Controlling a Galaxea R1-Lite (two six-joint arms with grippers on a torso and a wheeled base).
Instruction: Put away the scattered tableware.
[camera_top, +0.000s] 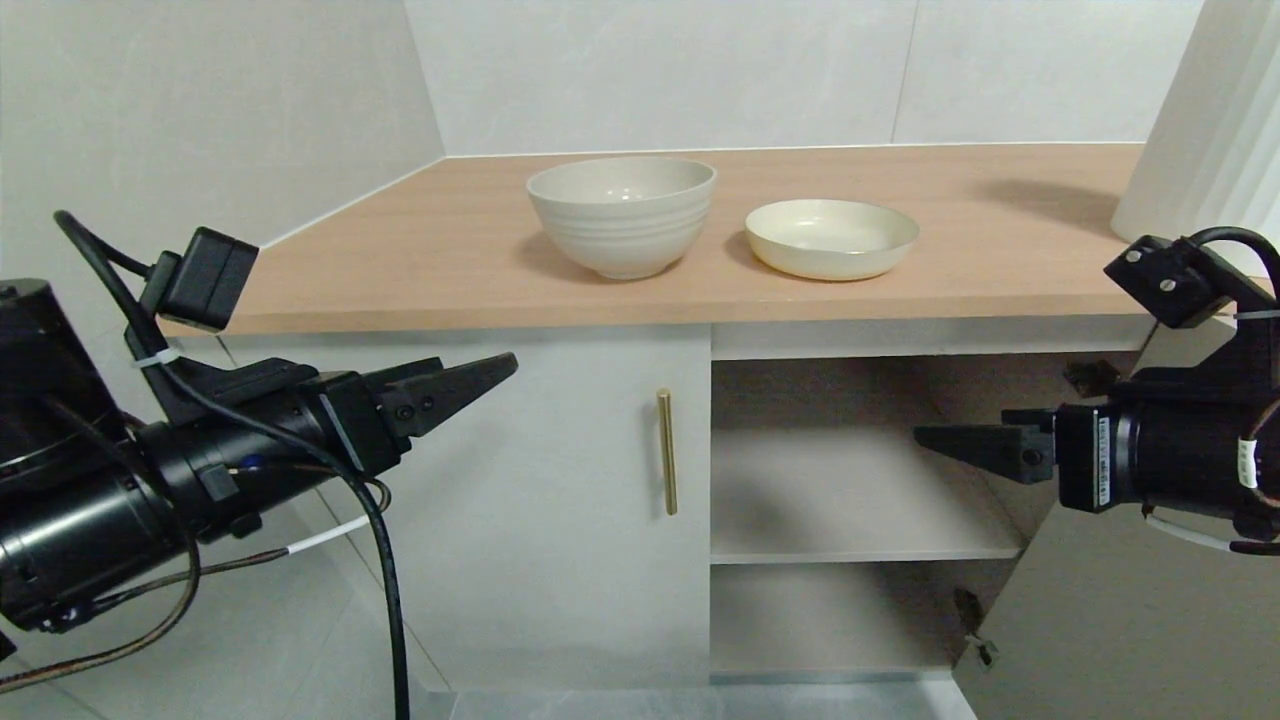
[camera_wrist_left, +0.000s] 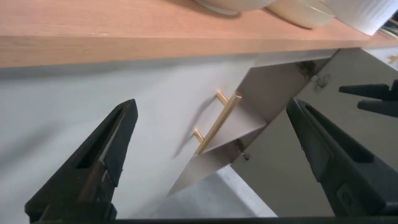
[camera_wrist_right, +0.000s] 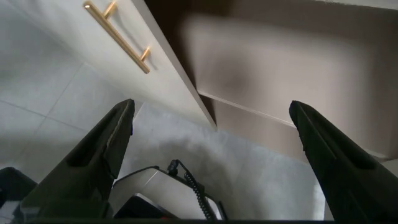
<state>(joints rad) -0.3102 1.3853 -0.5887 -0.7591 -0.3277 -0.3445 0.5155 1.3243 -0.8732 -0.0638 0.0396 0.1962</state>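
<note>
— How do your jaws stand?
— Both pairs are spread. Your left gripper (camera_top: 480, 378) hangs before the shut cupboard door (camera_top: 560, 480), your right gripper (camera_top: 960, 445) before the open compartment's shelf (camera_top: 850, 520).
— The tableware?
— The bowl (camera_top: 621, 215) and shallow dish (camera_top: 832, 237) sit side by side, apart, on the counter (camera_top: 420, 270).

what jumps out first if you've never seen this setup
A deep bowl and a shallow dish sit side by side on the wooden counter. Below, the cabinet has its right half open onto a shelf, its left door shut. The left gripper and right gripper hang open in front of it.
</note>
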